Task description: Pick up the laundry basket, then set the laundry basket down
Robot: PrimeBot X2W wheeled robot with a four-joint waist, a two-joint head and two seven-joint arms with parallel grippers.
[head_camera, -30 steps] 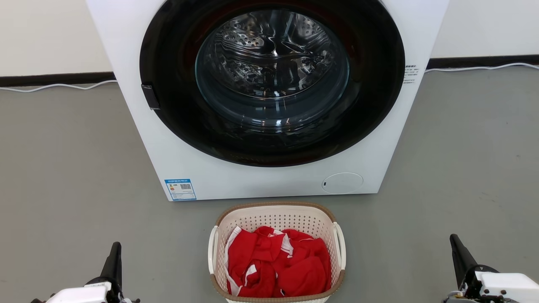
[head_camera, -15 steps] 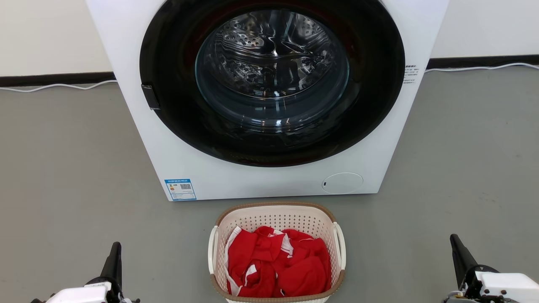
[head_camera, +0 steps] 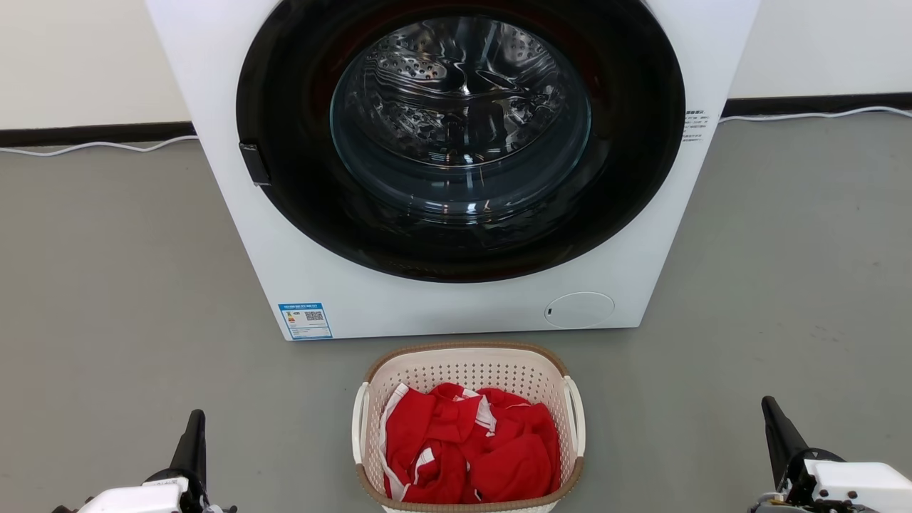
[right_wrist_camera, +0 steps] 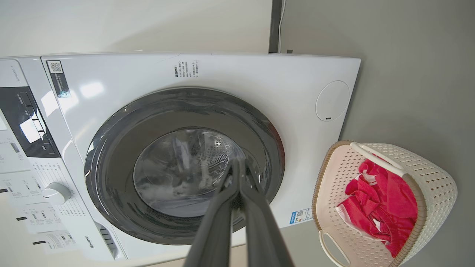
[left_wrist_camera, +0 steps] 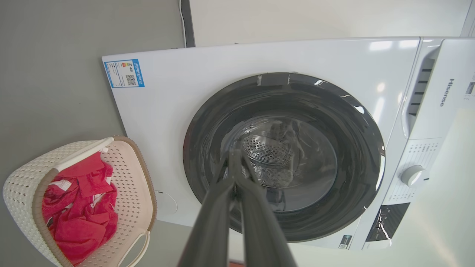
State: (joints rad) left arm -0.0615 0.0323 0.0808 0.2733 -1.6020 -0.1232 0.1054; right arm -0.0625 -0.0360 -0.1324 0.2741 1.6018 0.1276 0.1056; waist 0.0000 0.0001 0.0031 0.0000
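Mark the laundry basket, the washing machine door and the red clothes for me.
laundry basket (head_camera: 467, 346), head view, far brown rim.
washing machine door (head_camera: 459, 114), head view, glass centre.
red clothes (head_camera: 513, 467), head view, middle of the pile.

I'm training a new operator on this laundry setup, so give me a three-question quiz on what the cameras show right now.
1. True or false: the laundry basket stands on the floor in front of the washing machine.
2. What lies in the basket? A: red clothes. B: blue towels. C: nothing.
3. Fill in: the left gripper and right gripper are both ____, touching nothing.
Key: 1 true; 2 A; 3 shut.
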